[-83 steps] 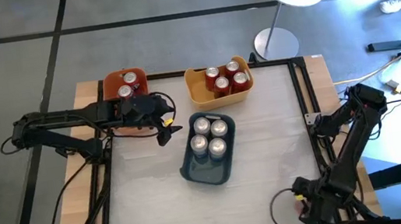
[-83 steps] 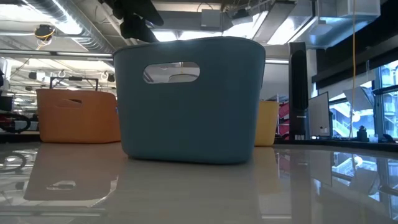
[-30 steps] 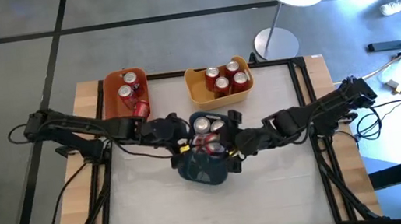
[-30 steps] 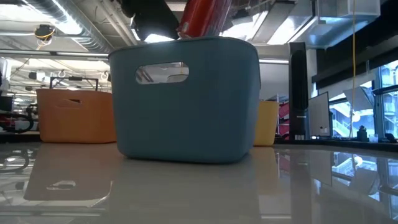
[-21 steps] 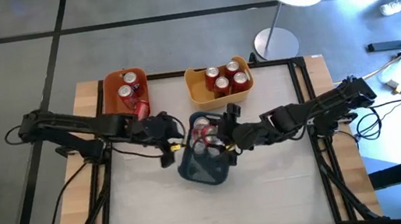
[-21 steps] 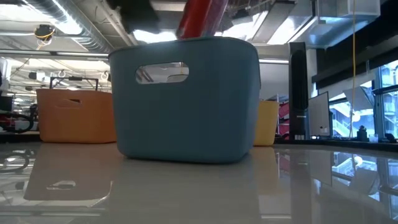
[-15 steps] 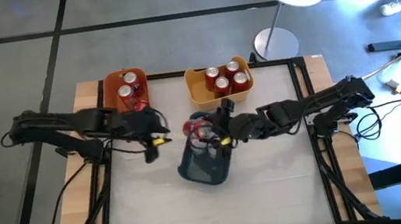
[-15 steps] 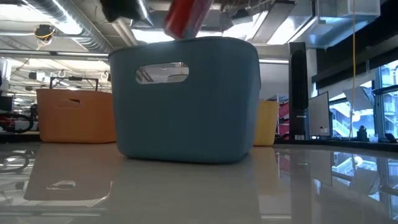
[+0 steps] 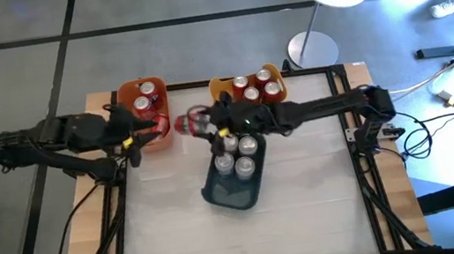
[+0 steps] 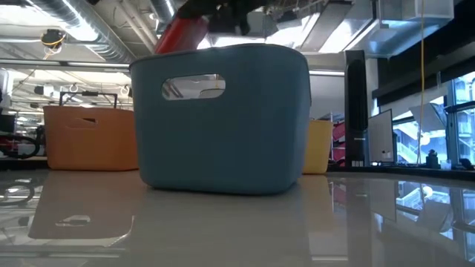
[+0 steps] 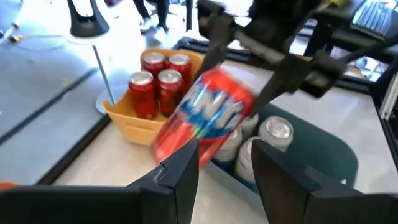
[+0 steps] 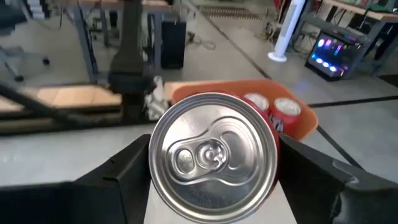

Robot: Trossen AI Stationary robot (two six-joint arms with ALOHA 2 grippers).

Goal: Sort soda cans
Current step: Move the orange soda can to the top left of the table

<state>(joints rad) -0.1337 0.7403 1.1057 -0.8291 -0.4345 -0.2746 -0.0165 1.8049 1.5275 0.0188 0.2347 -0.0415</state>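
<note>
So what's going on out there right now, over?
Right gripper shut on red can, between orange bin and blue bin. Left gripper empty beside orange bin. Nothing blocking.

Two dark, slender, multi-jointed robot arms, black cables looping beside both bases. Left gripper [image 9: 129,139] marked by a small yellow patch; right gripper [image 9: 209,126] ending in flat, matte-black, angular fingers [image 12: 118,168].
</note>
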